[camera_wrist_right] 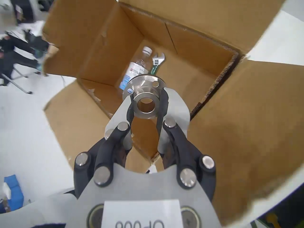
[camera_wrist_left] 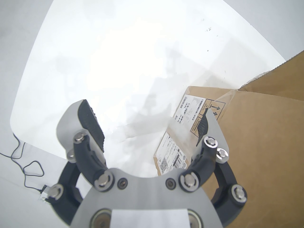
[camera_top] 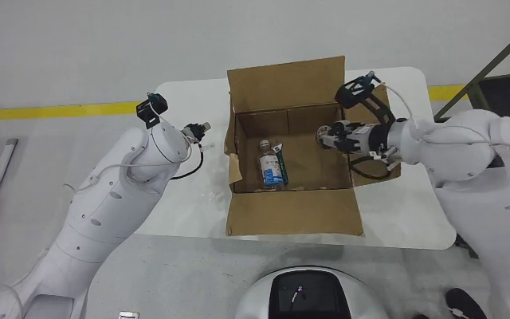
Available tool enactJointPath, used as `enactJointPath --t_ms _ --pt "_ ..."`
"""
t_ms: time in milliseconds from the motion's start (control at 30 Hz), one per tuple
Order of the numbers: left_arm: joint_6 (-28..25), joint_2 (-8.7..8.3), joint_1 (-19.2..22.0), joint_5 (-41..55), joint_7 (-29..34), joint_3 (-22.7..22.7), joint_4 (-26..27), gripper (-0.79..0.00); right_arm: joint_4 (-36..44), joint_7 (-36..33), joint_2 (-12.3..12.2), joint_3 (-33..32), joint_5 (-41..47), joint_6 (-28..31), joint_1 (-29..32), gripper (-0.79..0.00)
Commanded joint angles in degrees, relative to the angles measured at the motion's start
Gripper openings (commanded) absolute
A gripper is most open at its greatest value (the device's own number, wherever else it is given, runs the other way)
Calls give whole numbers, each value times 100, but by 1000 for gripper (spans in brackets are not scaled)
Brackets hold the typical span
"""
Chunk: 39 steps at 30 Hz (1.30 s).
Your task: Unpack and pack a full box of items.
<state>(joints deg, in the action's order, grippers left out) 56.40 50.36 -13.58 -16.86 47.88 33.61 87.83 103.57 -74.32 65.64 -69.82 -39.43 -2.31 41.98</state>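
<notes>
An open cardboard box point(camera_top: 291, 211) stands in the middle of the white table point(camera_top: 191, 199). On its floor lie a clear plastic bottle point(camera_top: 269, 163) with a white cap and a small green-handled wrench point(camera_wrist_right: 156, 63) beside it. My right gripper point(camera_wrist_right: 146, 102) hangs over the box's right side, shut on a shiny metal flange point(camera_wrist_right: 144, 91) with a hollow hub; the flange point(camera_top: 323, 136) also shows from above. My left gripper point(camera_wrist_left: 144, 119) is open and holds nothing, just outside the box's left wall point(camera_wrist_left: 256, 143) above the table.
The box's flaps point(camera_top: 287, 80) stand open on all sides, the front one point(camera_top: 291, 211) folded flat toward me. Shipping labels point(camera_wrist_left: 190, 110) cover the box's left outer wall. Bare table point(camera_wrist_left: 118, 48) stretches to the left of the box. A thin cable point(camera_wrist_left: 23, 164) trails off the table's corner.
</notes>
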Motion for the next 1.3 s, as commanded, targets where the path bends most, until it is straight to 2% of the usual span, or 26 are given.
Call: enactJointPath --t_ms 0,167,300,433,600,900,1067,1267 --pt "0 0 0 0 0 0 0 0 -345 46 74 624 -385 -192 -243 -785" --pt "0 0 0 0 0 0 0 0 -1103 262 329 1853 -1456 -978 -818 -785" --pt "0 0 0 0 0 0 0 0 -1608 411 559 2452 -1798 -1715 -1143 -785" --pt "0 0 0 0 0 0 0 0 -2137 561 759 2862 -2041 -2131 -1364 -785" --pt "0 0 0 0 0 0 0 0 -2723 928 972 3101 -1877 -2197 -1454 -785" --pt "0 0 0 0 0 0 0 0 -3538 1268 1237 3239 -1467 -1862 -1524 -785" --pt "0 0 0 0 0 0 0 0 -3800 1307 1348 3270 -1392 -1694 -1616 -563" --pt "0 0 0 0 0 0 0 0 -3942 1256 1440 3259 -1397 -1572 -1692 -453"
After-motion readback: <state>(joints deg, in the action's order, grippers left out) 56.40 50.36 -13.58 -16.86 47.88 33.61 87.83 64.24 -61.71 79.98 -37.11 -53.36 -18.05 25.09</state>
